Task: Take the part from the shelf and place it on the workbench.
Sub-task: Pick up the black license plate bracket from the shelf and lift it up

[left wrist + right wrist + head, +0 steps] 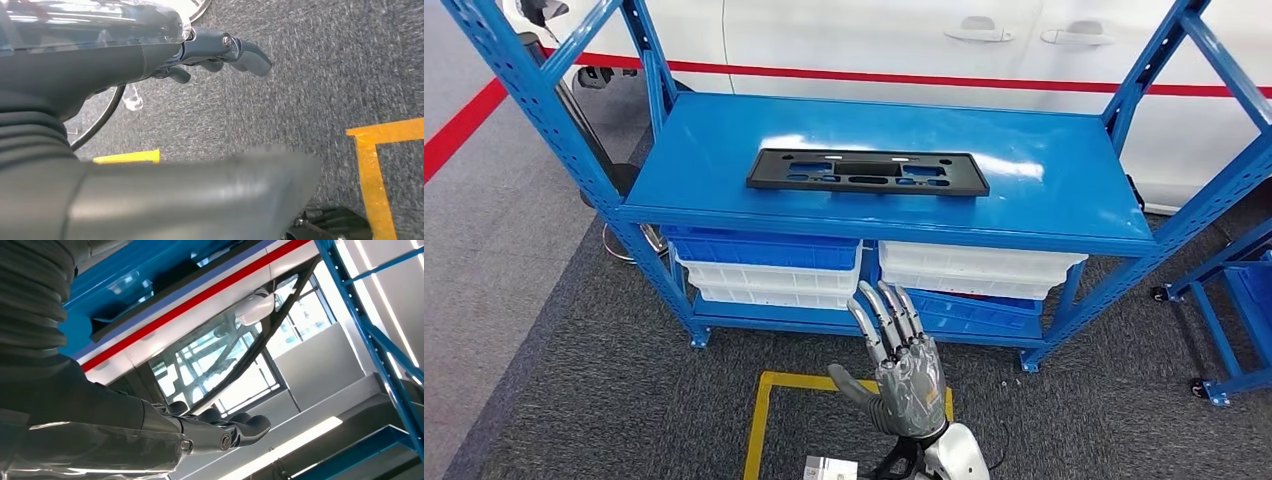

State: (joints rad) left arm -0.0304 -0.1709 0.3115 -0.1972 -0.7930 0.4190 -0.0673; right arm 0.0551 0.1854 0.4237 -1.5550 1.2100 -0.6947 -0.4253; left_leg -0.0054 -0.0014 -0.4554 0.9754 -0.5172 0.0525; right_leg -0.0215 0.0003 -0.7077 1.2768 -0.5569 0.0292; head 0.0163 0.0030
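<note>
1. The shelf (1044,190), a blue steel rack, is seen ahead of the raised right hand (904,365); its top board is reached only by stretching well forward and down from the hand.
2. The part (867,171), a flat black plate with cut-outs, lies untouched on that top board, well beyond the right hand's fingertips (886,305) and slightly toward the thumb side. No step of the task is judged done: the part is not grasped, not lifted, and no worktop is shown, so reach, grasp, carry and placement are all left.
3. White and blue bins (769,268) are stacked on the lower level, just ahead of the fingertips.
4. The right hand is held upright, back toward the head camera, fingers straight and apart, thumb spread to the side; nothing is held, so it is empty and spread. In the right wrist view the same extended fingers (240,427) are seen.
5. The left hand (220,52) hangs over the grey carpet (320,75), near yellow floor tape (372,175); its fingers are open with nothing between them.
</note>
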